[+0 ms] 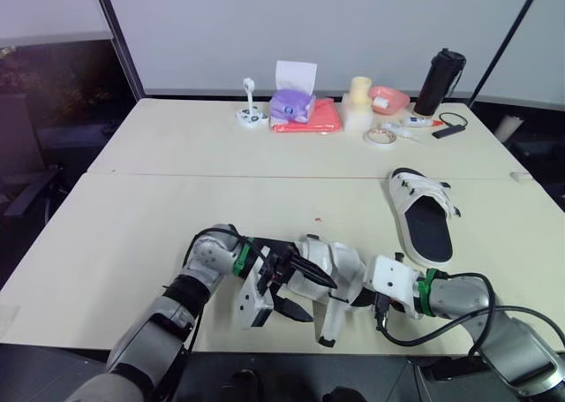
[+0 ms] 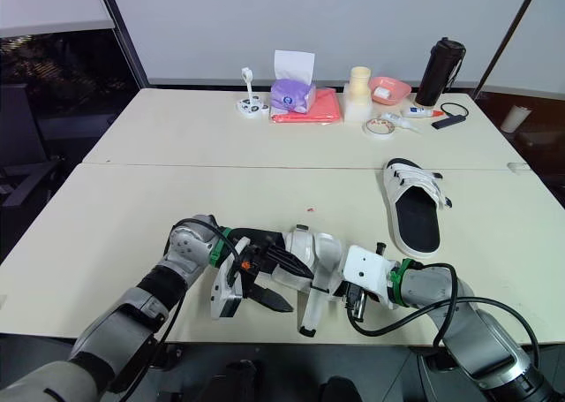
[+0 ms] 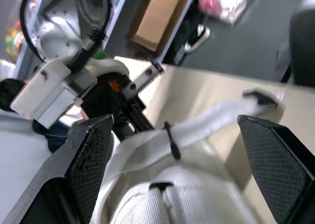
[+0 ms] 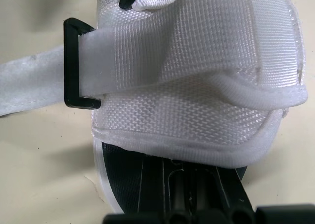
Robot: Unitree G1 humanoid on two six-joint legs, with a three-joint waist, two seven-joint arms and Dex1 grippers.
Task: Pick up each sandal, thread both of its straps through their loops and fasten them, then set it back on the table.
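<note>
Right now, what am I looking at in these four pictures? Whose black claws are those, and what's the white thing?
They belong to a walking robot with two arms. Each arm ends in a gripper, a claw with two black fingers. The two wide pictures come from cameras in its head, looking down at a table. The two close-ups come from small cameras on its wrists. The white thing is a white sandal near the table's front edge. The right gripper is shut, with its fingers inside it; the left gripper is open, with a strap between its fingers. A second sandal lies further right, and a tissue box and black bottle stand at the far side.
</note>
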